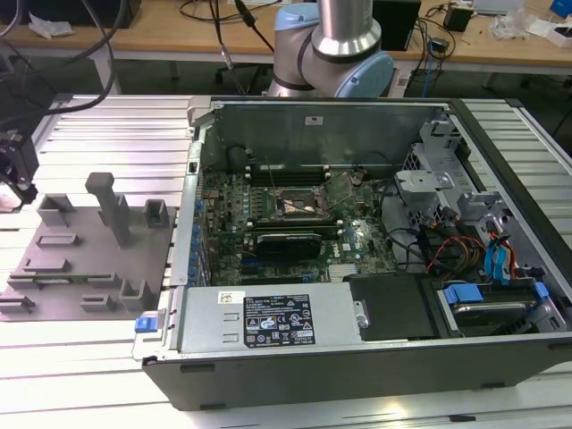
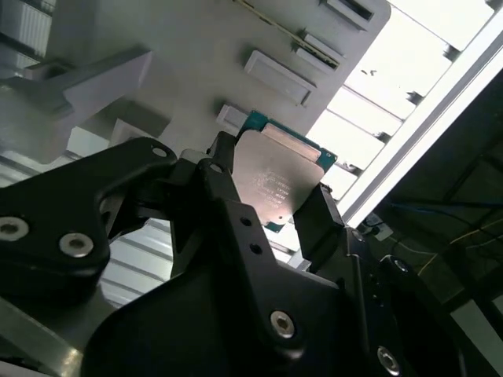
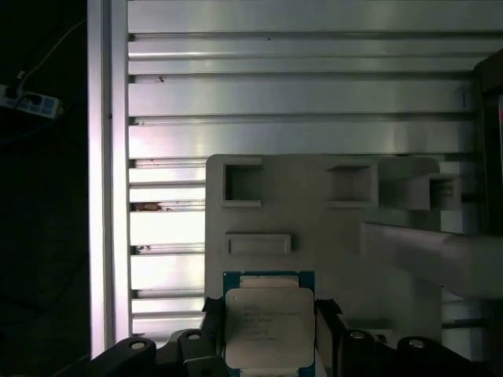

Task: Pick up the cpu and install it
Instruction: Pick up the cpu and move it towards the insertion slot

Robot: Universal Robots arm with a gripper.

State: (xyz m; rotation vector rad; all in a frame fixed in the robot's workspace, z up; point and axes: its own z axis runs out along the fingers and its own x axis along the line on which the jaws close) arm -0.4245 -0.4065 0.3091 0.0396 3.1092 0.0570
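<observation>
Clamping the cpu (image 3: 269, 326), jaws hang over tray (image 3: 314, 204).

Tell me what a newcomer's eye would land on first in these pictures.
In both wrist views, the silvery cpu stands out, gripped between the black fingers of the tool, with the grey tray behind it. In the exterior view, the open computer case with its green board takes up the middle, and the grey tray lies on the exterior view's left.
</observation>
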